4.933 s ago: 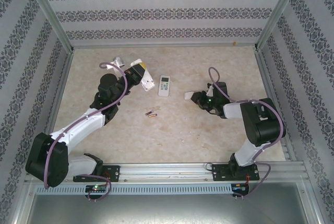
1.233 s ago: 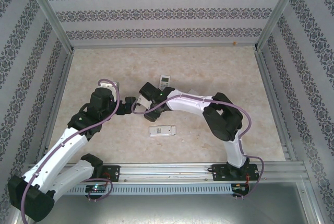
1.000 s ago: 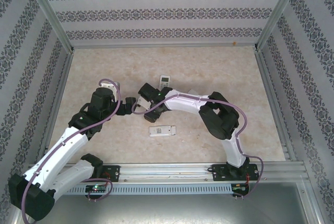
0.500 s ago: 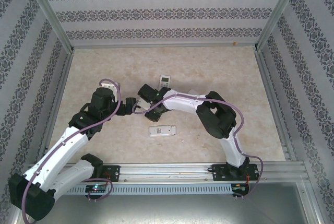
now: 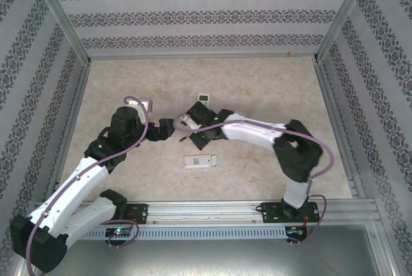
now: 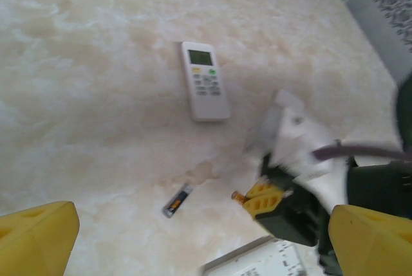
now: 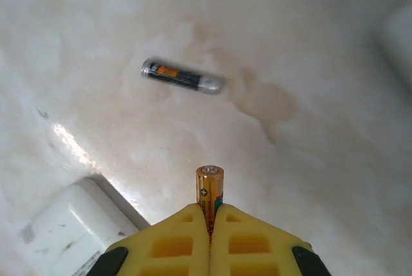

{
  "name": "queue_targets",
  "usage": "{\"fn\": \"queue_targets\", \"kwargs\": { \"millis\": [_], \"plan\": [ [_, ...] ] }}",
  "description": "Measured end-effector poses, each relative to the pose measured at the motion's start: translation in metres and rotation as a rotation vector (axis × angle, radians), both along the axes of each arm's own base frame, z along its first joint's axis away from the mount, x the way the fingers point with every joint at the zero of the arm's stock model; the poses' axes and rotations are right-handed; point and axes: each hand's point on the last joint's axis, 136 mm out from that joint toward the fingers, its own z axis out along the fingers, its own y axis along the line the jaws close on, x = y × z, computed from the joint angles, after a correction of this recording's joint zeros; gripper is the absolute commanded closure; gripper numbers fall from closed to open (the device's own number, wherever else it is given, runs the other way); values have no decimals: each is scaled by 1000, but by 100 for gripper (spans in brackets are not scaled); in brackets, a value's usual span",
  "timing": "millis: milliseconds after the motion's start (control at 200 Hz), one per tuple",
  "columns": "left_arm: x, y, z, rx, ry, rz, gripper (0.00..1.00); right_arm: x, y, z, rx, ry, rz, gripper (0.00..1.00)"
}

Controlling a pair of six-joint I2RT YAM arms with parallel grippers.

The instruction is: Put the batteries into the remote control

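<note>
You are holding one battery (image 7: 209,189) in the right end effector (image 7: 209,217). Its yellow fingers are clenching on the lower part, and the battery is sticking out between the tips with its metal end pointing away from the wrist. The second battery (image 7: 182,75) is lying flat on the table (image 5: 257,83), apart from the held one, and nothing is touching it. In the left wrist view it is lying on the near side of the remote with the display (image 6: 205,89). A second white remote (image 5: 199,161) is lying nearer to the arm bases. Your left end effector (image 5: 167,128) is hanging released just left of the right one, its fingers (image 6: 35,234) standing wide apart and gripping nothing.
</note>
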Motion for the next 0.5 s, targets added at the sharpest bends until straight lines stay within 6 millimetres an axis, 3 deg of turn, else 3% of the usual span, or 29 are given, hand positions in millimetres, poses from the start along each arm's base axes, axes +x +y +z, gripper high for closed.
{"fn": "queue_targets", "kwargs": {
  "millis": [95,180,355,500],
  "plan": [
    [-2,-7,-3,-32,13,-25,0,-3,-25,24,105,-20,-209,100],
    [-2,-13,-11,-52,42,-50,0,-13,-44,31,171,-15,-366,100],
    [-3,-22,-32,-64,108,-78,0,-40,-69,7,177,39,-586,100],
    [-4,-25,-35,-72,118,-89,0,-52,-72,-5,166,55,-657,100]
  ]
}}
